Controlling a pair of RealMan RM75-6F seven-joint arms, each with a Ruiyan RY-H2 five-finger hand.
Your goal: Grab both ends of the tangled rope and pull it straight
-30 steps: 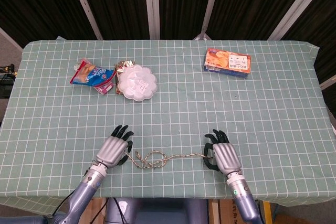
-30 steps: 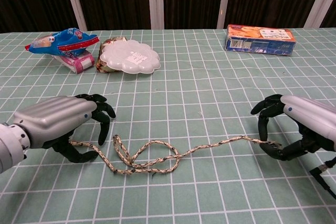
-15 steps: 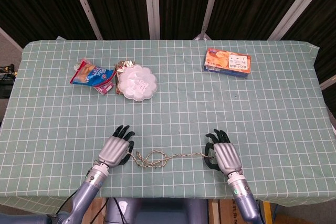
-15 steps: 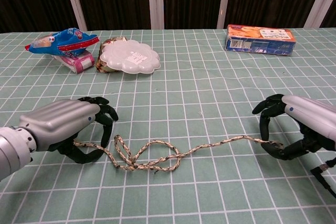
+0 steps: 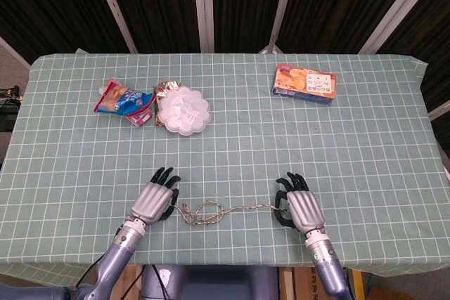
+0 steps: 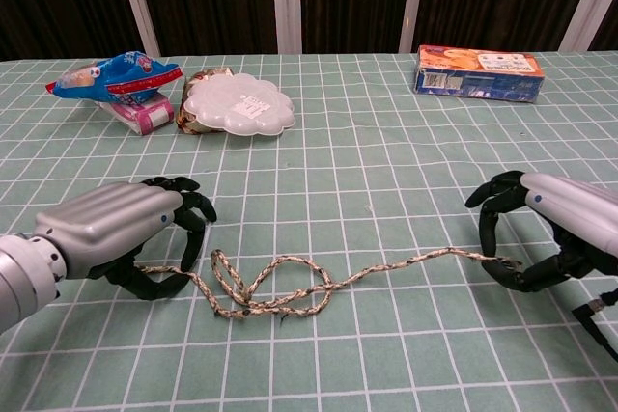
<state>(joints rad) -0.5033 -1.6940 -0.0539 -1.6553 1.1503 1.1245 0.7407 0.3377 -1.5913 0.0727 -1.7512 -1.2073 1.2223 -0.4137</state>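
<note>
The speckled rope [image 6: 275, 288] lies on the green checked cloth near the front edge, tangled into loops [image 5: 205, 213] left of its middle. My left hand [image 6: 116, 233] [image 5: 156, 198] arches over the rope's left end, fingers curled down to meet the thumb. The end runs between that hand's thumb and fingers. My right hand [image 6: 550, 229] [image 5: 299, 205] cups the right end in a clawed pose. There the rope tip reaches the thumb, and the fingers stay apart from it. The strand from the loops to the right hand runs nearly straight.
A white flower-shaped lid [image 5: 183, 110] with a gold wrapper beside it and a blue snack bag [image 5: 124, 100] on a pink roll sit at the back left. An orange biscuit box [image 5: 304, 83] lies at the back right. The table's front edge [image 5: 225, 266] is just behind both wrists.
My left hand barely moved and the loops stayed much the same beside it. My right hand barely shifted.
</note>
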